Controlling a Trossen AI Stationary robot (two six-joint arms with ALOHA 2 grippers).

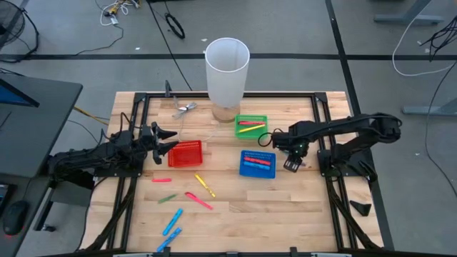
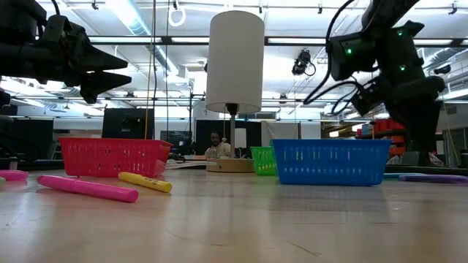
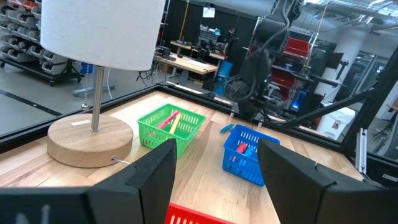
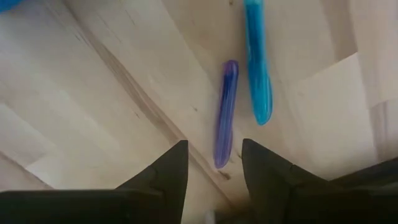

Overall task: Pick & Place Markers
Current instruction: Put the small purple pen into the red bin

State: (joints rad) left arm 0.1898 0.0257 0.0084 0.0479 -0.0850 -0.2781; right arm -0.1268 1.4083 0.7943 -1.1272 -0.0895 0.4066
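Observation:
Several markers lie loose on the table's near left: a yellow one, two pink ones, a green one and two light blue ones. More markers lie in the green basket and the blue basket. Right of the blue basket, a purple marker and a light blue marker rest flat on the wood. My right gripper points down over them, open, with the purple marker's end showing between its fingertips. My left gripper waits level and open at the red basket.
A tall white cylinder on a round wooden base stands at the far middle of the table. The three mesh baskets sit in the table's middle. A black frame runs around the wooden top.

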